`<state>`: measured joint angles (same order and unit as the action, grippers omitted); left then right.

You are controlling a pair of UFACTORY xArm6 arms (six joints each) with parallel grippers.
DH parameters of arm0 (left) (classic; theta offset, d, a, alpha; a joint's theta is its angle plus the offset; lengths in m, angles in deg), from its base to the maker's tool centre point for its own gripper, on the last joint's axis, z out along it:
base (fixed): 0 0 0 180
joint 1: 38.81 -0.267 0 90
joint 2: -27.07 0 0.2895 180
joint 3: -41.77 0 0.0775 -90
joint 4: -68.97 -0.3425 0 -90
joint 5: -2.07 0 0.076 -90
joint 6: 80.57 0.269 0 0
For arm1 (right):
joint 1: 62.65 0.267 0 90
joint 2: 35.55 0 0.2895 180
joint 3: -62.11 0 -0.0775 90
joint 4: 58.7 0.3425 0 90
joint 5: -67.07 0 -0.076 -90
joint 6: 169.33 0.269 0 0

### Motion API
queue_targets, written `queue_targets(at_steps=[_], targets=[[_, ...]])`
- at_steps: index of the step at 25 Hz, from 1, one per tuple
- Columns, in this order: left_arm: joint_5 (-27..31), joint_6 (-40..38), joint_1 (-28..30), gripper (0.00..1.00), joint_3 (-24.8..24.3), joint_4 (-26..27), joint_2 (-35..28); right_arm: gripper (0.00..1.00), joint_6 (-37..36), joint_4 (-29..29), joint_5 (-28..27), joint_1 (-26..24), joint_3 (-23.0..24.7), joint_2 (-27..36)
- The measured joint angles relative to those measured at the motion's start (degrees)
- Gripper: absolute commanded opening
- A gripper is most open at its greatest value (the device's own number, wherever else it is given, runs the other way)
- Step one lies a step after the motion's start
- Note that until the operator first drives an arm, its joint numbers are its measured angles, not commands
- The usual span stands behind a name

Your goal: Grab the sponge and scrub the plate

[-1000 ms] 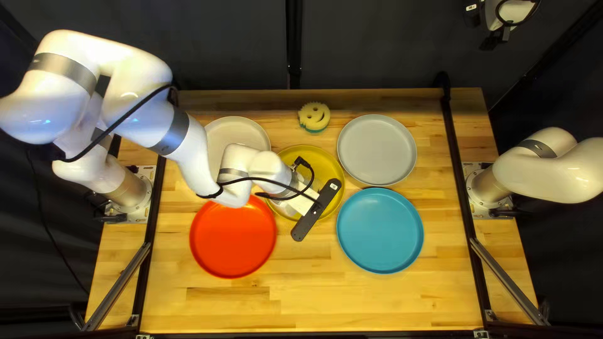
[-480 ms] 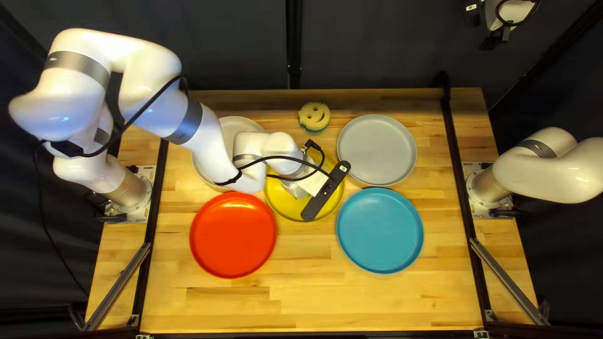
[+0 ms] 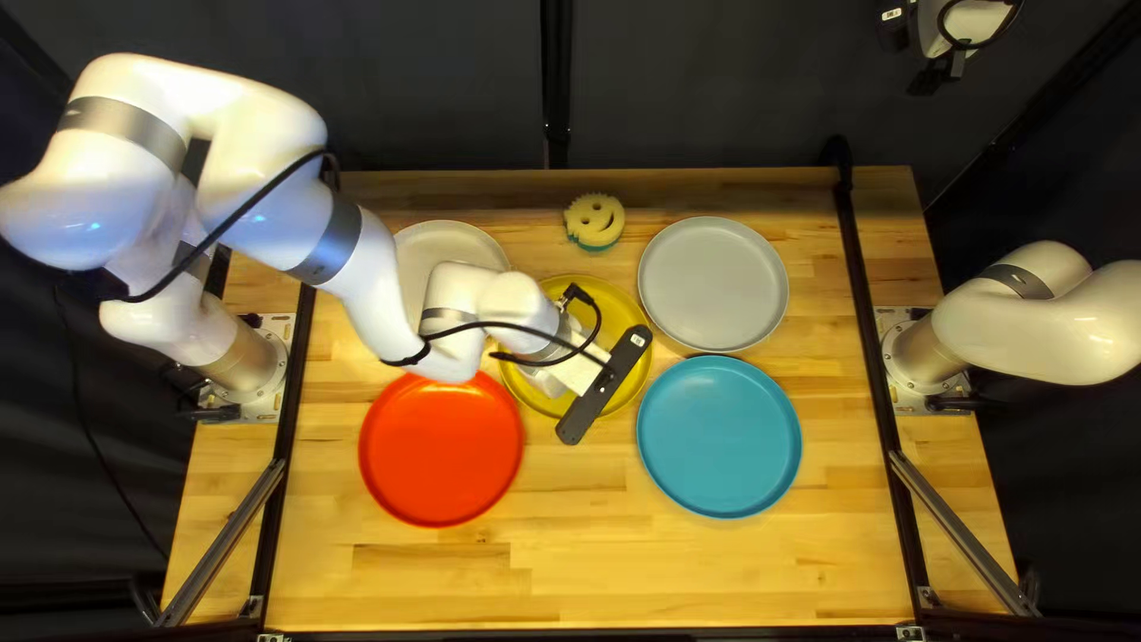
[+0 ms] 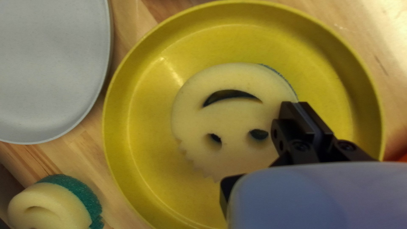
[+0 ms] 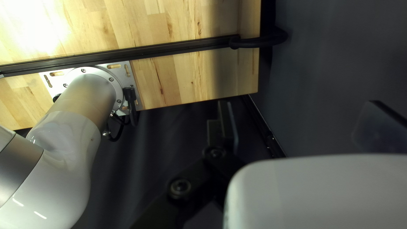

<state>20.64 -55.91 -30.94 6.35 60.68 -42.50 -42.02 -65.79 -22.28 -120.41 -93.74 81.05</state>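
Worktop [image 3: 559, 571]: one, wooden; it carried the whole set. Yellow plate [image 4: 148, 85]: one, apparently the plate in work; scrubbing was judged under way, and how much remained could not be told. Blue-backed sponge [image 4: 220, 118]: one, over that plate, pickup done, contact uncertain. Green-backed sponge [image 3: 594, 219]: one, on the wood, out of use. Left jaws: clamped on the first sponge's edge. Right jaws: apart, holding nothing.
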Motion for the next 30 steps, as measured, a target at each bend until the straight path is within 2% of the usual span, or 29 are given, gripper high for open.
queue_targets(at_steps=[4, 11, 17, 24, 30], targets=[[0.12, -0.69, -0.31, 0.00, -0.69, -0.51, -0.60, 1.00, 0.00, 0.00, 0.00, 0.00, 0.00, 0.00], [-0.47, 5.16, -2.32, 0.00, 5.69, 1.88, 5.45, 1.00, 0.00, 0.00, 0.00, 0.00, 0.00, 0.00], [-0.56, 11.47, -5.84, 0.00, 8.14, 4.87, 7.68, 1.00, 0.00, 0.00, 0.00, 0.00, 0.00, 0.00], [-0.14, 15.20, -10.03, 0.00, 3.83, 6.65, 3.71, 1.00, 0.00, 0.00, 0.00, 0.00, 0.00, 0.00], [-0.49, 13.27, -9.52, 0.00, 2.37, 6.01, 2.61, 1.00, 0.00, 0.00, 0.00, 0.00, 0.00, 0.00]])
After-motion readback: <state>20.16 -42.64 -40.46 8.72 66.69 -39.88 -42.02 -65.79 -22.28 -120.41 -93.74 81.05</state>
